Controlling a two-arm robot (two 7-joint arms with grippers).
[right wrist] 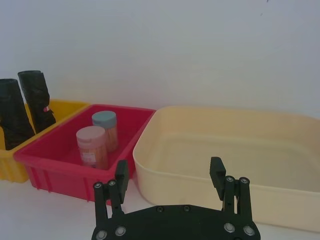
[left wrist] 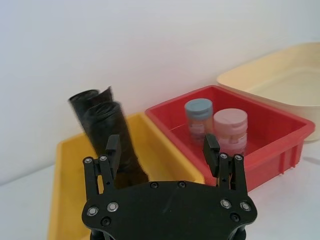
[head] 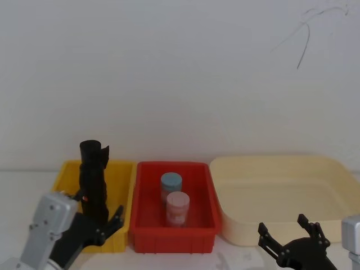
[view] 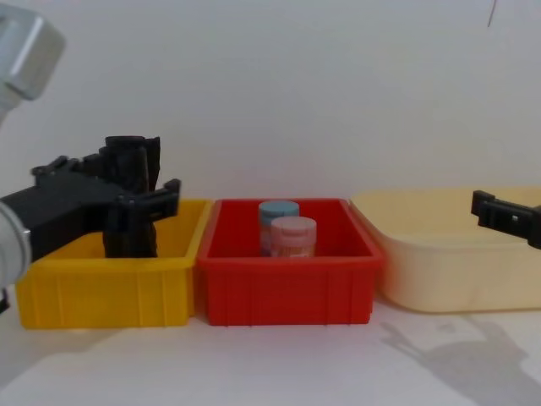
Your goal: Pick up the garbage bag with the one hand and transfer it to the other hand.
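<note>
Nearest to us, the left tool [left wrist: 161,145] hangs low over the front of the yellow bin [view: 101,292]. Its two fingers are spread wide and it is carrying nothing. That wide gape makes sense, because the target is a fat roll and needs room on both sides.

Over on the other side, the right tool [right wrist: 168,167] hovers in front of the cream tub [view: 439,279]. It is just as wide open and just as empty, and my read is that it is waiting there as the receiver for the hand-off.

Just beyond the left fingertips is the garbage bag [left wrist: 111,135], thick, black and crinkly. It stands on end inside the yellow bin, tilted a little, and it sits nearer one finger than the middle of the gap. Nothing grips it yet. Standing upright, it offers its side to a grasp coming in from the front.

Right behind it, touching or nearly so, leans the slimmer roll [left wrist: 89,100] with the notched top. I'd call that the risk here, since a careless close could catch both.

Next door, the red bin [view: 287,292] holds a blue-lidded jar [view: 277,211] and a pink jar [view: 292,230], both out of the way. All three containers sit in a row on the white surface [view: 279,364], with a plain wall beyond them.
</note>
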